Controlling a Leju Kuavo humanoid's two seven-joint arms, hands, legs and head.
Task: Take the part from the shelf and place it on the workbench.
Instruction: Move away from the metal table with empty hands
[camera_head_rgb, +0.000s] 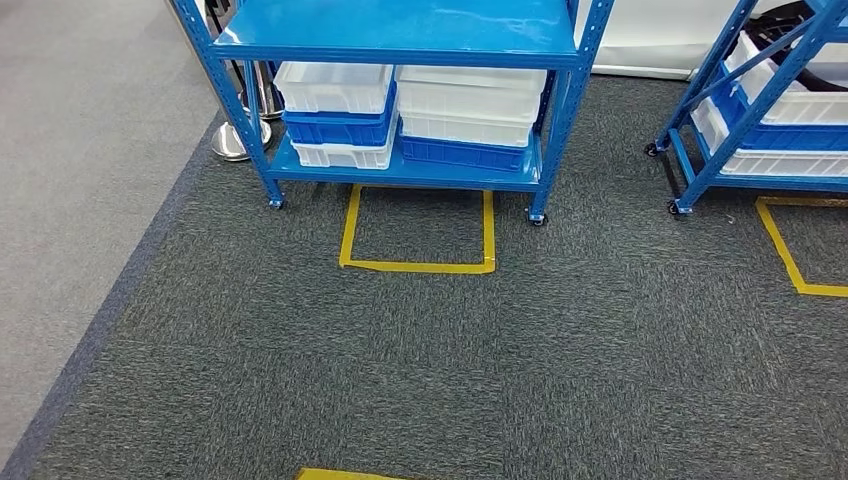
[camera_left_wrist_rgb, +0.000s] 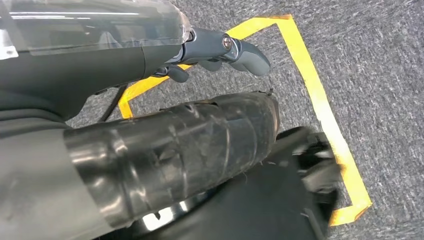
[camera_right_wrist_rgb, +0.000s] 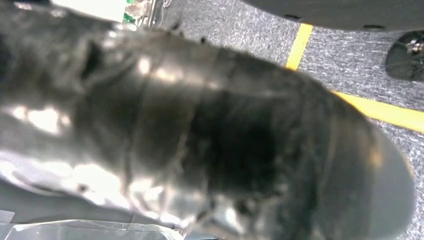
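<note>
Grey carpet (camera_head_rgb: 420, 350) fronts a blue shelf (camera_head_rgb: 400, 30) stacked with white and blue bins (camera_head_rgb: 400, 115); no part visible. Left hand (camera_left_wrist_rgb: 220, 52) hangs with fingers loosely curled, holding nothing; right hand's state unclear. Handling can't be judged.

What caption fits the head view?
Blue shelf holding stacked white and blue bins, yellow floor tape in front.

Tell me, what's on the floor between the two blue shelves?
Just bare dark carpet in the head view, between the blue shelf with bins and the other blue shelf.
</note>
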